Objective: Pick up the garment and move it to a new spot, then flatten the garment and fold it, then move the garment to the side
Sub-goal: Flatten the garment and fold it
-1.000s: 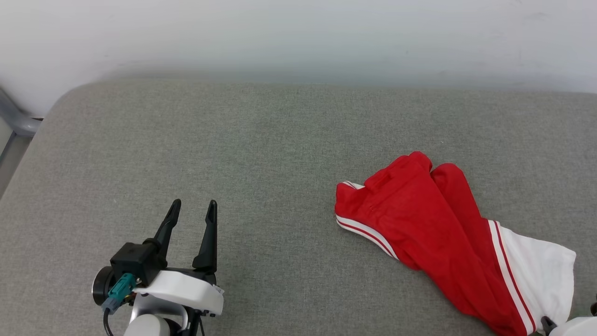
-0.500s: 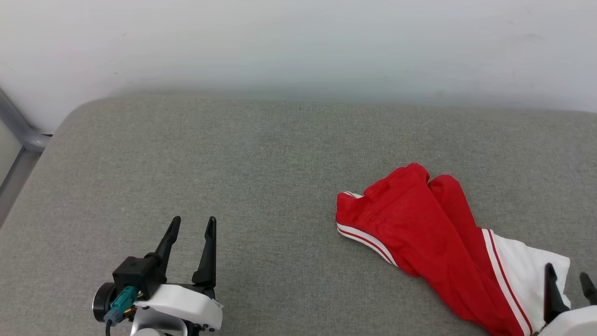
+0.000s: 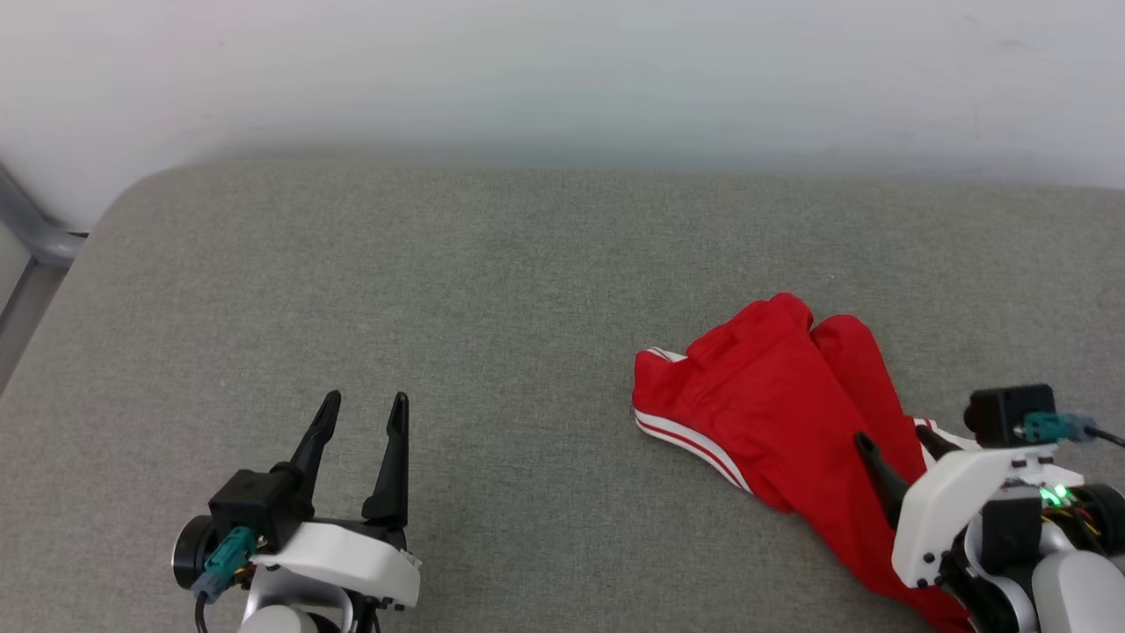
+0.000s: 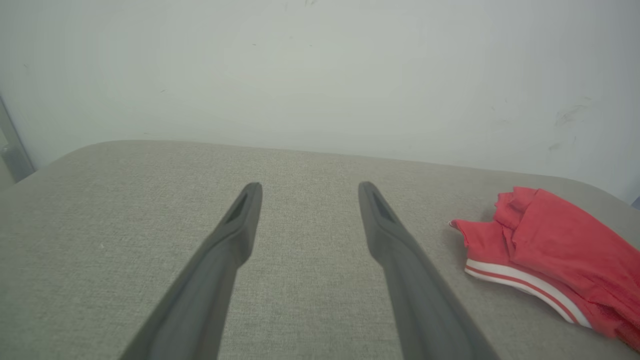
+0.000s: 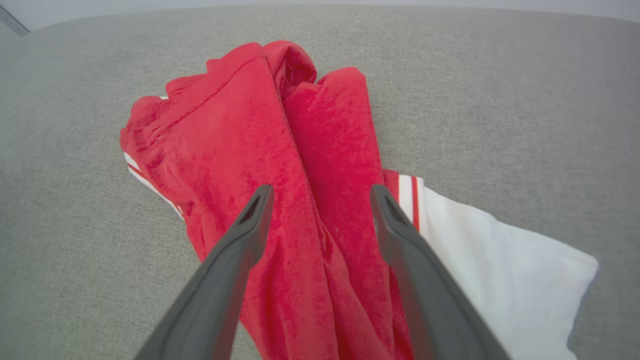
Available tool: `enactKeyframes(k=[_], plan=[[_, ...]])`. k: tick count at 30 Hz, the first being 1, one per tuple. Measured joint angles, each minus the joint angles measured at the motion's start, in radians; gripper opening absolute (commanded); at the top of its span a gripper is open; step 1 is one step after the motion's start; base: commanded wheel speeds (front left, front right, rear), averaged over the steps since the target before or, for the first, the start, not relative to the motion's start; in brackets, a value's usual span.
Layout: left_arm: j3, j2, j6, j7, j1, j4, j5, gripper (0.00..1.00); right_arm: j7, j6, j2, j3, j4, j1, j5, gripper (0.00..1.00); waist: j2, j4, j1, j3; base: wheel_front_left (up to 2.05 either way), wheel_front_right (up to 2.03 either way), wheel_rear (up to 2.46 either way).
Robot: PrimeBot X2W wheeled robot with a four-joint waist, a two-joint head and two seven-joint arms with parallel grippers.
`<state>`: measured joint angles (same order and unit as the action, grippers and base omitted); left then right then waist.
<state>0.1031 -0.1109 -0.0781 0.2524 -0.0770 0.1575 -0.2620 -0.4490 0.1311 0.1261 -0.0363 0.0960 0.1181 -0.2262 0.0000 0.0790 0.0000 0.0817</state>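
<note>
Two claws over one grey woven padded surface (image 3: 527, 308), pale wall behind.

Far left: left claw (image 3: 366, 400), dark fingers parted, nothing between them. It hangs over bare cloth-covered surface. From its own wrist view the left claw (image 4: 310, 187) points toward the wall, and the garment (image 4: 550, 235) sits off to its right, well apart.

Centre: open stretch of surface, nothing on it.

Right of centre: red jersey-style garment with stripe trim and a white sleeve (image 3: 773, 396), lying bunched on the surface.
- Long axis: diagonal, from a crumpled red end far and leftward to the near right edge of the head view.
- Red end points away from the robot and slightly left; red-and-white stripe trim runs along its left flank.
- White sleeve spreads at the near right end, partly hidden under the right arm.

Far right: right claw (image 3: 892, 435), fingers spread, gripping nothing, poised over the garment's near half. In its wrist view the right claw (image 5: 322, 190) straddles two red folds of the garment (image 5: 240, 150), fingers lined up nearly along the long axis. Contact with the cloth: cannot tell.

Judgement: right arm is plainly the nearer. Any pick starts here, straight down onto the folds.
</note>
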Motion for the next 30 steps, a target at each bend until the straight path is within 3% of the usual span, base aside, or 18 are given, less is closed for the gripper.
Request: enactKeyframes(k=[11, 12, 13, 21, 30], plan=[[0.011, -0.007, -0.007, 0.003, -0.047, 0.004, -0.005, 1.0, -0.201, 0.0, 0.079, 0.137, 0.064, 0.149, -0.092, 1.0, 0.0, 0.029, 0.0001, 0.068, 0.0, 0.0, 0.0], [0.01, -0.007, -0.007, 0.005, -0.05, 0.006, -0.005, 1.0, -0.208, 0.0, 0.08, 0.147, 0.071, 0.156, -0.103, 0.45, 0.0, 0.031, 0.0001, 0.072, 0.0, 0.0, 0.0], [0.01, -0.007, -0.007, 0.005, -0.051, 0.007, -0.005, 1.0, -0.211, 0.0, 0.081, 0.158, 0.074, 0.16, -0.111, 0.0, 0.0, 0.033, 0.0001, 0.074, 0.0, 0.0, 0.0], [0.003, -0.012, -0.007, 0.006, -0.055, 0.018, -0.006, 1.0, -0.148, 0.0, 0.095, 0.253, 0.015, 0.191, -0.108, 0.0, 0.0, 0.022, 0.0001, 0.071, 0.0, 0.0, 0.0], [0.009, -0.017, -0.001, 0.007, -0.051, 0.025, -0.005, 1.0, -0.101, 0.0, 0.104, 0.526, -0.119, 0.179, -0.134, 0.0, 0.0, 0.002, 0.0, 0.034, 0.0, 0.0, 0.0]])
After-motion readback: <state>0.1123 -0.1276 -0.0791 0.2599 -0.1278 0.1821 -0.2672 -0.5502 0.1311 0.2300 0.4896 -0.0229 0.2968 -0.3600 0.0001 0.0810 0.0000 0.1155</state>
